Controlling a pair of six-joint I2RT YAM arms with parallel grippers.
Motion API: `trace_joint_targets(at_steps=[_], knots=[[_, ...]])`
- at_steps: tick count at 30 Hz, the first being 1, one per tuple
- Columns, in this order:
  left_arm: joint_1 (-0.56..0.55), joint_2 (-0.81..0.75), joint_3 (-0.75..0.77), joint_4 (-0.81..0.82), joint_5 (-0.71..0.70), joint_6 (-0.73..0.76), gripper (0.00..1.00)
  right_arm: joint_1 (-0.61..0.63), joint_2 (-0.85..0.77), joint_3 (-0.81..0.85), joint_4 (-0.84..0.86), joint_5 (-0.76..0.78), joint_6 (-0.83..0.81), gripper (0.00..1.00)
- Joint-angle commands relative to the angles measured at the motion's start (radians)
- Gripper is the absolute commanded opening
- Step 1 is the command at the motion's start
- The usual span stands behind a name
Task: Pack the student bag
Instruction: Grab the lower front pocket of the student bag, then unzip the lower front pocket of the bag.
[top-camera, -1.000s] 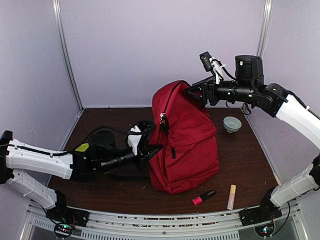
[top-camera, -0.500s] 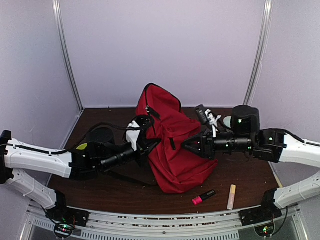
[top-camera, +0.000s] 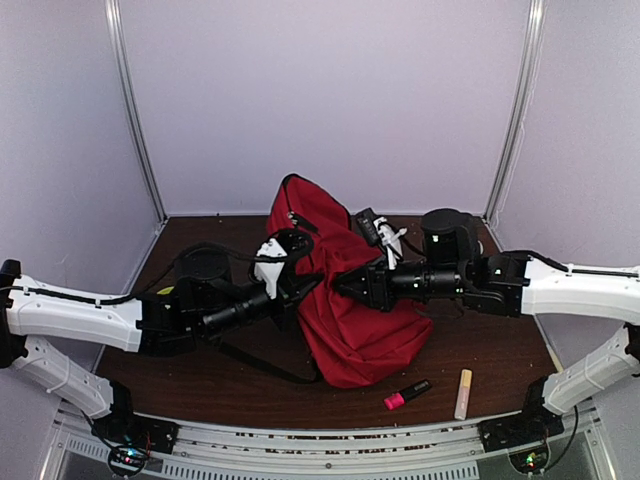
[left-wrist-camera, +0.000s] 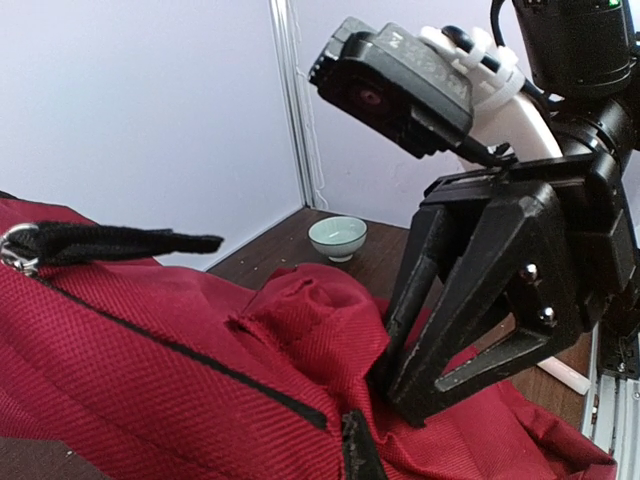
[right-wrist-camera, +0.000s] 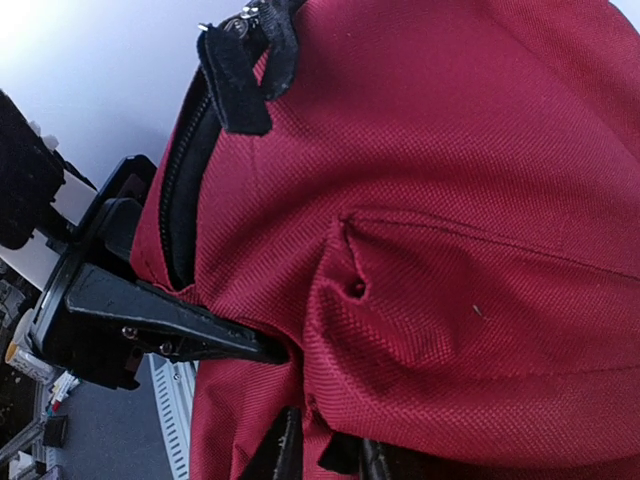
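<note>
the soft red fabric backpack (top-camera: 355, 325) lies slumped in the middle of the dark brown table (top-camera: 480, 340), between the two grippers. the left gripper (top-camera: 308, 288) is clamped tight on its left edge beside the zipper opening. the right gripper (top-camera: 342, 284), reaching in from the right, has the black zipper pull of the front pocket between its nearly closed jaws.
</note>
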Motion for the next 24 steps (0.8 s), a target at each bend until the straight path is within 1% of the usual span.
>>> trace_joint_targets(at_steps=[1,3,7,11,17,21,24], knots=[[-0.01,-0.004,0.054,0.088,0.02,0.042,0.0,0.002,0.022,0.034,0.054,-0.02,0.015,0.13],[-0.01,-0.013,0.054,0.083,0.018,0.045,0.0,-0.01,0.017,0.035,0.048,-0.013,0.02,0.0],[-0.01,-0.058,0.037,0.042,-0.007,0.072,0.0,-0.08,-0.016,0.002,0.04,-0.007,0.053,0.0],[-0.01,-0.132,0.005,-0.006,-0.048,0.1,0.0,-0.191,-0.057,-0.037,0.003,-0.028,0.047,0.0],[-0.01,-0.218,-0.034,-0.059,-0.085,0.145,0.0,-0.322,-0.078,-0.078,-0.06,-0.038,-0.014,0.0],[-0.01,-0.263,-0.05,-0.086,-0.106,0.175,0.0,-0.393,-0.035,-0.102,-0.062,-0.078,-0.04,0.0],[-0.01,-0.301,-0.069,-0.086,-0.121,0.194,0.0,-0.428,0.057,-0.1,-0.08,-0.084,-0.053,0.0]])
